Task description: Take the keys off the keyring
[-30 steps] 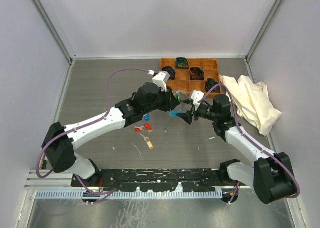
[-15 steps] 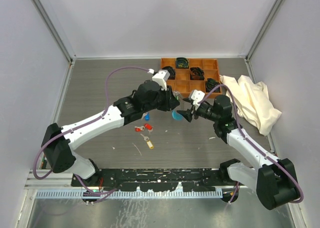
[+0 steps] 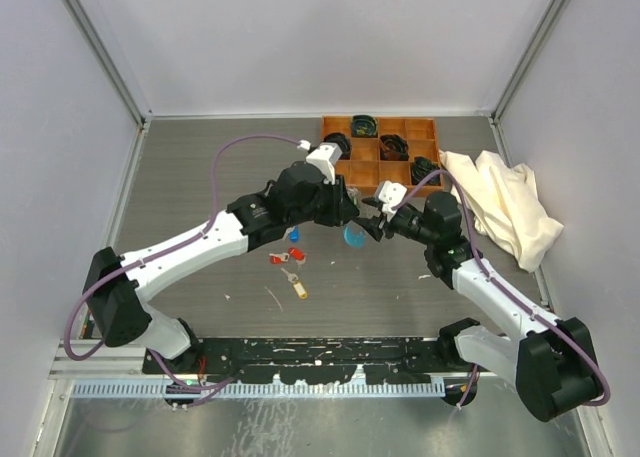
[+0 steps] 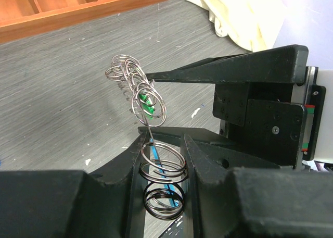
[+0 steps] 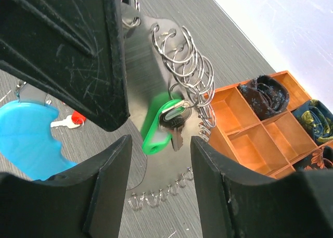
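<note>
The keyring [image 4: 136,84] is a silvery coil of rings, and my left gripper [image 4: 164,154] is shut on its lower turns, holding it up off the table. A key with a green tag [image 5: 158,128] hangs from the coil [image 5: 187,66]. My right gripper [image 5: 158,165] is open, with its jaws either side of that key's lower end and not touching it. In the top view the left gripper [image 3: 350,209] and right gripper [image 3: 368,225] meet mid-table above the ring's light-blue plastic segment [image 3: 352,237]. Loose keys lie on the table: red tag [image 3: 296,254], blue tag [image 3: 293,234], yellow tag [image 3: 299,290].
An orange compartment tray [image 3: 380,119] holding dark items stands at the back right, just behind the grippers. A crumpled cream cloth [image 3: 505,207] lies to its right.
My right gripper has moved up slightly, still close to the left gripper, and its jaws have narrowed around the green-tagged key. The left arm has barely moved.
</note>
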Action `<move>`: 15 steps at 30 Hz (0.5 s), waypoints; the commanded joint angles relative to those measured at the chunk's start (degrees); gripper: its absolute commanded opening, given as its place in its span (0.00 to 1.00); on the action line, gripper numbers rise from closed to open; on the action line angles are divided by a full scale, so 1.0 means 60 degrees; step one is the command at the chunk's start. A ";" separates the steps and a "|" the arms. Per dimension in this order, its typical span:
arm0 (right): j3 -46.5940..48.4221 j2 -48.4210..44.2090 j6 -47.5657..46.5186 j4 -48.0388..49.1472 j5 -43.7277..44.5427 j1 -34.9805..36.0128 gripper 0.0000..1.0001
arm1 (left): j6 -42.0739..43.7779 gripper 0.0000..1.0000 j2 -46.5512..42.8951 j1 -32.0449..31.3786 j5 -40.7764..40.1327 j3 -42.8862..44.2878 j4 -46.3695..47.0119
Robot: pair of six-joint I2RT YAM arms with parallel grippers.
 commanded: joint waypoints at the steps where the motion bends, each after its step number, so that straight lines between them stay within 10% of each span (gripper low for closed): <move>1: 0.0363 -0.0281 0.0003 0.0697 -0.0021 0.0083 0.55 | -0.0011 0.00 -0.0420 -0.0091 0.0105 0.0483 0.0348; 15: 0.0511 -0.0298 -0.0306 0.0363 -0.0876 0.0162 0.33 | 0.0322 0.00 -0.0571 -0.0157 0.0006 0.0543 0.0073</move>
